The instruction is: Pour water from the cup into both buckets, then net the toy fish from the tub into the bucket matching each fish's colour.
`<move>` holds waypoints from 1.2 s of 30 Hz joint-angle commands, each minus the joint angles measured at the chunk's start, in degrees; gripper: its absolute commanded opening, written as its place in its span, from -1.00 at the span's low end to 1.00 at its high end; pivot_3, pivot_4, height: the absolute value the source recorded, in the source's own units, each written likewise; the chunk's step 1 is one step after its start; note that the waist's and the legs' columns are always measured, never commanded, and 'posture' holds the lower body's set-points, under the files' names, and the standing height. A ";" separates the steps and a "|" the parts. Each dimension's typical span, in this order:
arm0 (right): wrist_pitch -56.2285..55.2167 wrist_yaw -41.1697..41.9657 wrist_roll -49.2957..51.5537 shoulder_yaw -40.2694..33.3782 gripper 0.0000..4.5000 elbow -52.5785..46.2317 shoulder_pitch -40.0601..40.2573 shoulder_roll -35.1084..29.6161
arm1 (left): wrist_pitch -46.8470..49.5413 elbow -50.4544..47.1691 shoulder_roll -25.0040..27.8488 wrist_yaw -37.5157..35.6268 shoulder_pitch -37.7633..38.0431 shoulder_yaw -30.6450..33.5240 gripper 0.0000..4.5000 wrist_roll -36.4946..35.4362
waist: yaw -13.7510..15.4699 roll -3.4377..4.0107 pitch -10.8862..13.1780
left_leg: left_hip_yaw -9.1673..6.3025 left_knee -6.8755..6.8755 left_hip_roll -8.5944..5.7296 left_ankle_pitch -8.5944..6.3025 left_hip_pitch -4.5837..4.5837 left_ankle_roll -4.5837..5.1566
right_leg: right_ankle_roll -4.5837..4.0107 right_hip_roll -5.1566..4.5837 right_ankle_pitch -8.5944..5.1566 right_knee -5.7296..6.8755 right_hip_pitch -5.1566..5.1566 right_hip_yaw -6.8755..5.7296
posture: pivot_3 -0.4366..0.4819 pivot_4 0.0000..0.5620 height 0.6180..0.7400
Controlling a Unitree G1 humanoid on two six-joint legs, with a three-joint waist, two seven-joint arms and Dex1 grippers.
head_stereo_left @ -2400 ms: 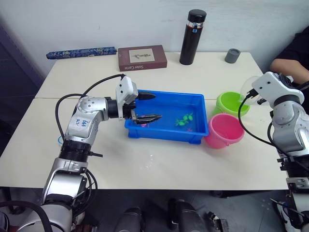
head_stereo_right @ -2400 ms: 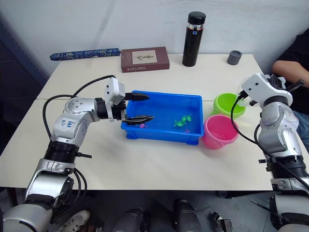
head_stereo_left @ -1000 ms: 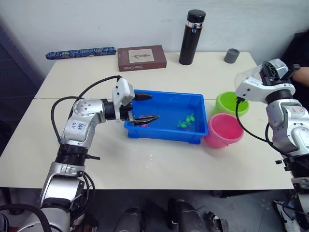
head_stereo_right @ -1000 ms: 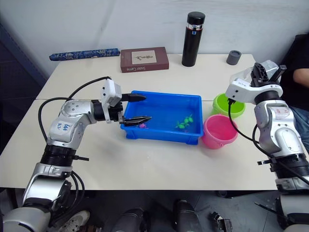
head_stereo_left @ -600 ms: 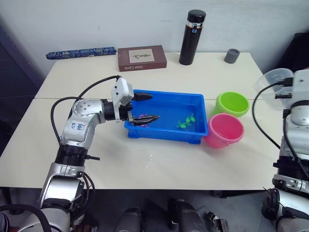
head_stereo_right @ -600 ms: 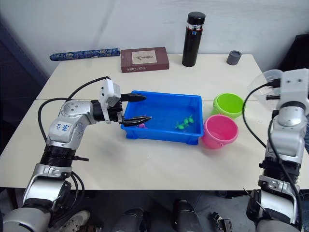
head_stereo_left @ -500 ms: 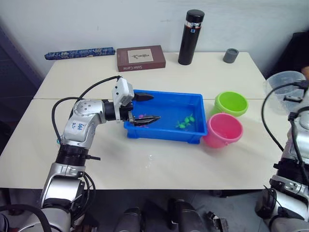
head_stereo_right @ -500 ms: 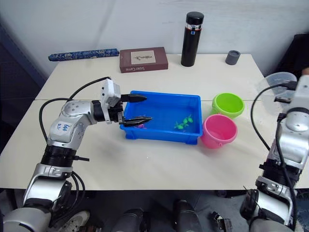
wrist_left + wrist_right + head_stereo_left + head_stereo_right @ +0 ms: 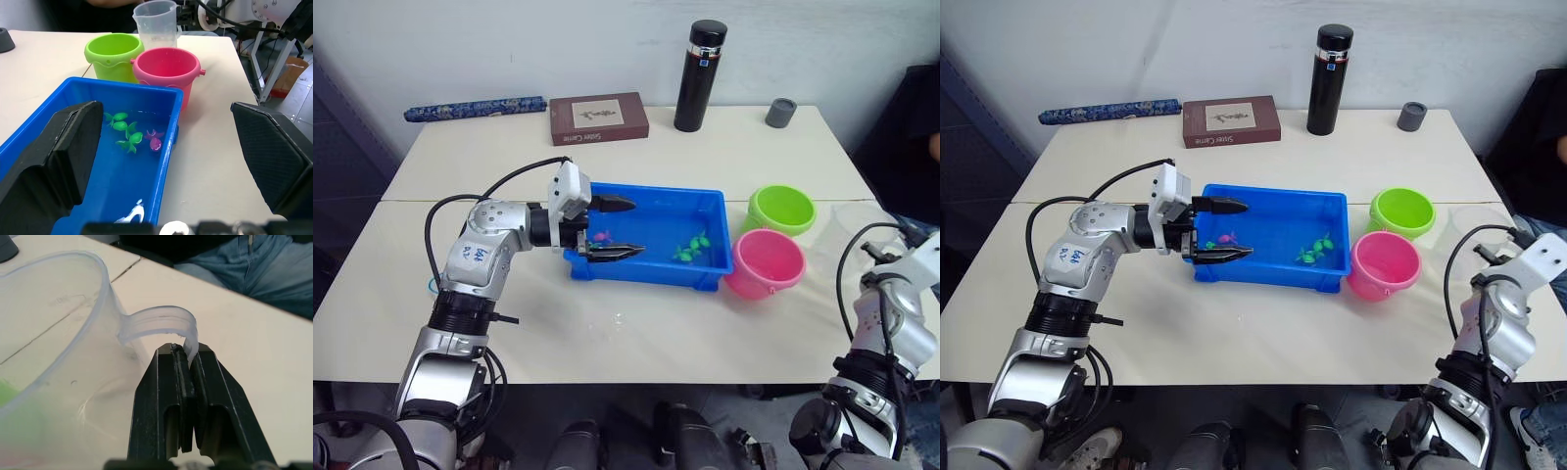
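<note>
Cup (image 9: pixel 54 357): upright on the table (image 9: pixel 705 323) at its right edge, just beside the green bucket (image 9: pixel 113 55) and pink bucket (image 9: pixel 166 68).
Right end effector (image 9: pixel 185 363): clamped on the cup's handle.
Left end effector (image 9: pixel 619 228): spread wide, empty, over the tub (image 9: pixel 705 211).
Left wrist view: green and pink fish (image 9: pixel 128 137) clustered in the tub's water.

Bright, even indoor light, soft shadows, sharp focus, slight edge distortion
</note>
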 commanded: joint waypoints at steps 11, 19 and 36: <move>2.64 -2.71 0.21 6.54 -0.53 -2.38 5.73 -3.24 | 0.80 -3.28 1.56 0.72 0.48 0.68 1.00 -0.55 | 0.24 0.01 0.00 | -0.03 -0.03 0.01 -0.01 0.00 0.02 | -0.02 -0.04 -0.01 -0.02 0.00 0.01 | -0.05 -0.47 1.00; 11.87 -1.58 2.53 6.90 0.96 -12.92 12.25 -4.34 | 0.40 -2.63 0.87 0.77 0.45 0.30 1.00 -0.38 | 0.15 0.01 -0.01 | -0.03 -0.06 0.00 -0.01 0.00 0.06 | -0.02 -0.07 -0.01 -0.02 -0.01 0.01 | -0.05 -0.47 1.00; 27.10 38.83 22.82 5.92 0.96 -42.19 31.72 -28.53 | 3.30 2.43 2.00 10.01 -0.62 4.95 1.00 0.78 | 0.43 -0.04 0.03 | -0.07 -0.20 0.00 -0.07 0.03 0.25 | 0.01 0.00 0.00 -0.24 0.07 -0.04 | -0.05 -0.47 1.00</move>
